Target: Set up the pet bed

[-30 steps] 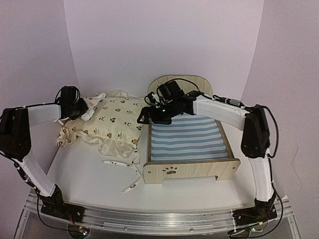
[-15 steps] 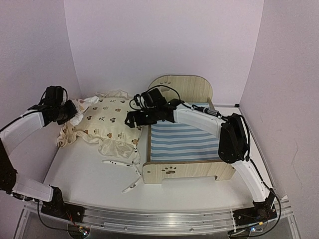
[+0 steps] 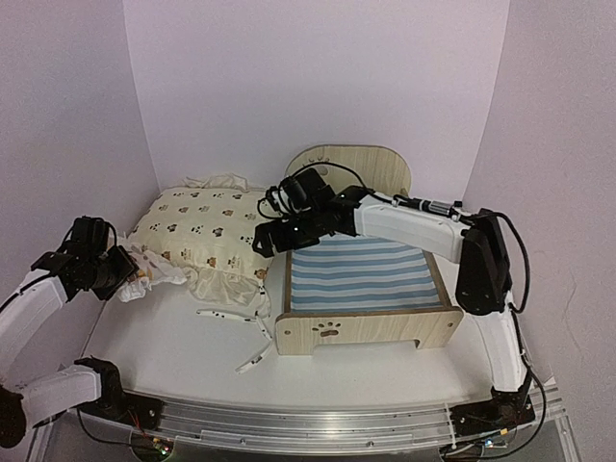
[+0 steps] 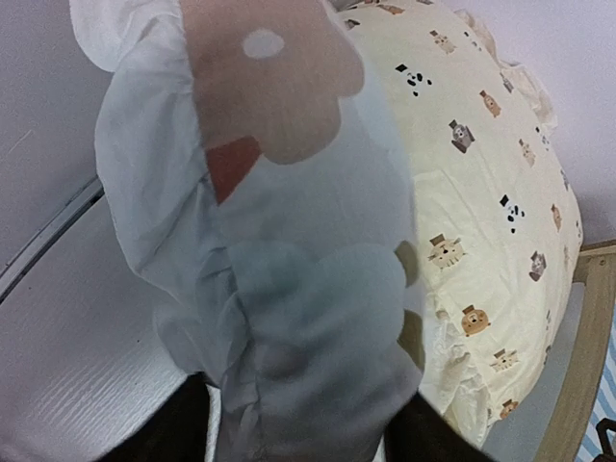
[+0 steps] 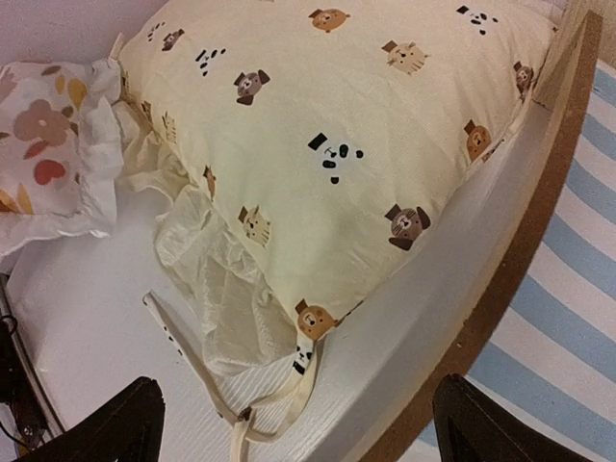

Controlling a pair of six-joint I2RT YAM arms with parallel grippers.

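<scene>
The pet bed (image 3: 364, 325), a light-wood frame with a blue-and-white striped base, stands right of centre; its left rail (image 5: 539, 221) shows in the right wrist view. A cream animal-print cushion (image 3: 202, 231) (image 5: 356, 125) lies against that rail. My right gripper (image 3: 266, 241) (image 5: 308, 433) hovers open over the cushion's near right corner, nothing between its fingers. A small white pillow (image 3: 149, 272) (image 4: 289, 241) with orange-brown prints lies at the cushion's left. My left gripper (image 3: 120, 269) (image 4: 298, 433) is at the pillow, fingers spread wide, cloth still bunched between them.
The cushion's loose ties (image 3: 231, 316) trail on the white table in front of it, one (image 5: 289, 404) lying just under my right gripper. Purple walls close in on the left, back and right. A metal rail (image 3: 308, 423) runs along the near edge.
My left arm has drawn back toward the near left with the small pillow, and its jaws have spread apart. My right gripper has barely moved from the cushion's edge.
</scene>
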